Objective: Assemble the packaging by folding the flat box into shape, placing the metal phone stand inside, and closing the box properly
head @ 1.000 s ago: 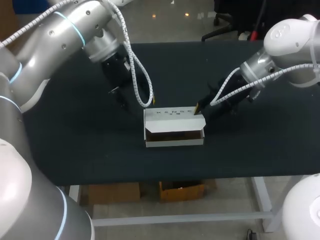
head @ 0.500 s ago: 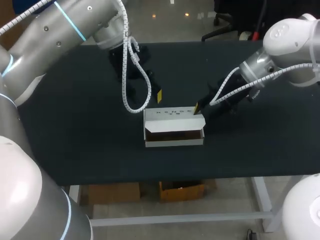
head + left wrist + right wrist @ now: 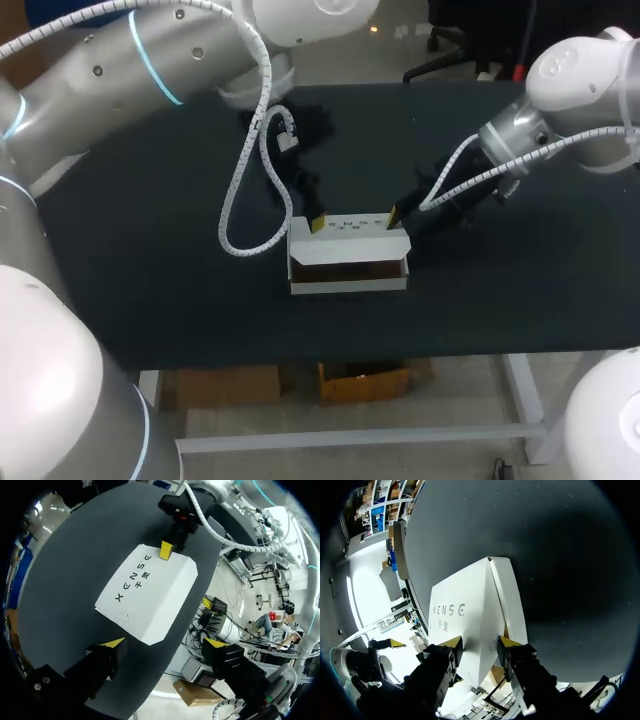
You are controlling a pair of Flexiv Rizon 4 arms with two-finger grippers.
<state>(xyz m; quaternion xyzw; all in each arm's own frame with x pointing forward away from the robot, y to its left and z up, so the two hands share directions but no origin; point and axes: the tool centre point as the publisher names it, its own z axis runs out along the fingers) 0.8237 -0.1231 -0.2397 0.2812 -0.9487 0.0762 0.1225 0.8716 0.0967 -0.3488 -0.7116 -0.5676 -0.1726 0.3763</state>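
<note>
box [image 3: 348,258]: frame centre on counter [image 3: 150,300], front open, inside dark | card: likely light, thin, easily creased, slides; grip at fold edges | right end effector [image 3: 480,641]: clamped on box's right end | left end effector [image 3: 165,642]: fingers apart, box ahead

The box [image 3: 348,255] sits on the table [image 3: 150,300], a little right of the middle and closer to the near edge. Its lid is on the far side, its opening on the near side. The left gripper [image 3: 318,222] is at the box's far left corner, the right gripper [image 3: 395,213] at its far right corner.
</note>
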